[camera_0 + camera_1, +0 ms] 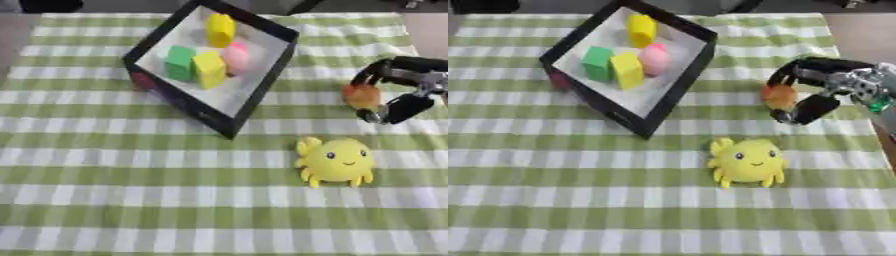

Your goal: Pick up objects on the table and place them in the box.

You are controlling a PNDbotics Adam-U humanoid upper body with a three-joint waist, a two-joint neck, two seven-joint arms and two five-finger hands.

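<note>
Right hand curls around a small orange ball right of the box, which holds several blocks; yellow plush toy lies on the desk nearby, likely soft and light, best pinched across its round body.

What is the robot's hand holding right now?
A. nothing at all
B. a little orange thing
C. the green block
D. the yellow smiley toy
B: the right hand has its fingers and thumb curled round a small orange thing, while the yellow smiley toy sits on the cloth and the green block is in the box.
</note>
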